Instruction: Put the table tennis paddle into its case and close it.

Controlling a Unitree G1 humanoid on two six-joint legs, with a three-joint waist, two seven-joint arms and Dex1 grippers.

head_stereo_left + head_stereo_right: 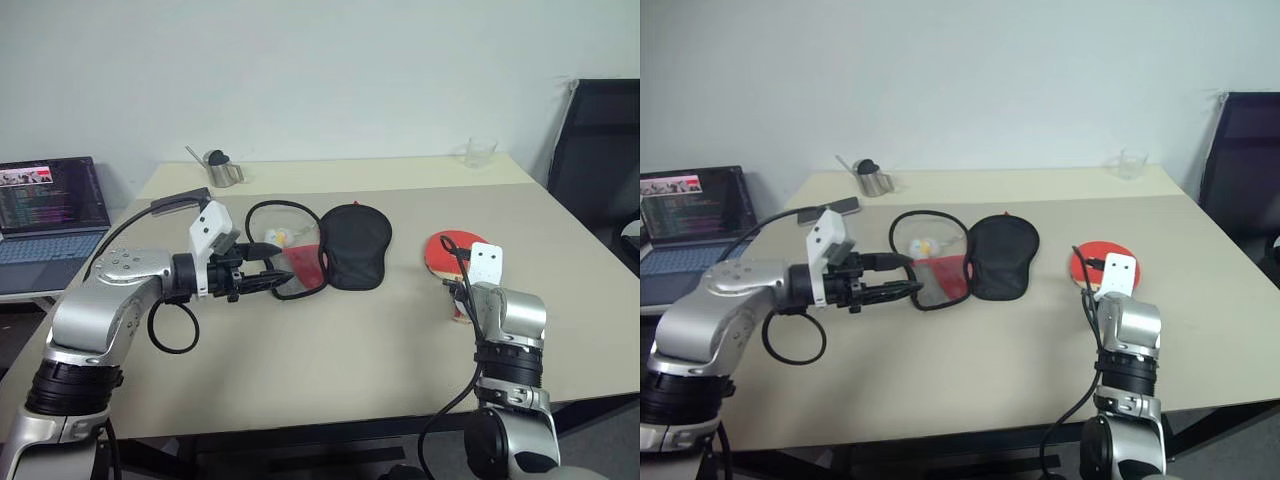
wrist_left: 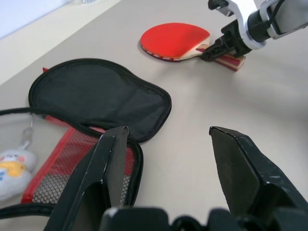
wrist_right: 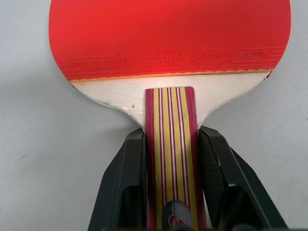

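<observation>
On the beige worktop [image 1: 350, 350], by a white wall, the red-faced wooden-handled table tennis paddle [image 3: 169, 57] is lying flat, right hand [image 3: 171, 144] pinching its handle; left hand [image 2: 168, 144] is hovering spread beside the unzipped red-and-black fabric case [image 2: 96, 96].

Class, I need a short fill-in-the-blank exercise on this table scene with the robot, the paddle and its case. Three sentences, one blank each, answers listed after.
1. The right gripper has its fingers on either side of the paddle's ______.
2. The case lies ______ on the table, its black flap folded out.
3. The left gripper's fingers stand ______, holding nothing.

Missing words: handle; open; apart
</observation>
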